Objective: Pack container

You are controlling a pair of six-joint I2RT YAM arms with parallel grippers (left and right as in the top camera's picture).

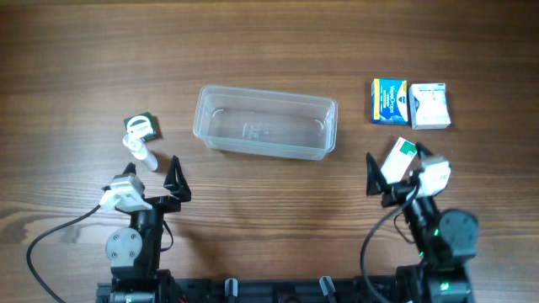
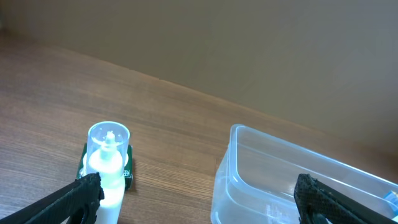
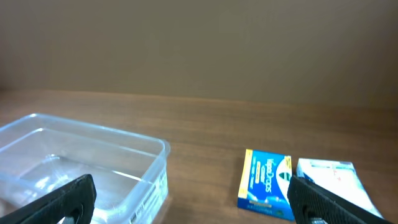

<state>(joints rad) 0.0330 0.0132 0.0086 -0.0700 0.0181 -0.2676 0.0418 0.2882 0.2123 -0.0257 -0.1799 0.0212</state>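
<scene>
Fingers apart on both arms: left fingers (image 2: 74, 200) and right fingers (image 3: 323, 200) both spread wide. Clear container (image 1: 265, 122) upright, mid-table (image 1: 269, 50). Left of it, white bottle (image 1: 140, 153) touching small green packet (image 1: 141, 126). Right of it, blue box (image 1: 389, 100) beside white box (image 1: 429, 105). Green-white box (image 1: 402, 157) close by right fingers.

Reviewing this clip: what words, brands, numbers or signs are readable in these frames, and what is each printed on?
Nothing reads for certain.
Blue and yellow box: white slanted lettering, too blurred to read.
White box: fine print, too small to read.
Green and white box: no legible print.
Small green box: pale markings, too small to read.
Container: faint moulded marks on its floor, unreadable.
</scene>
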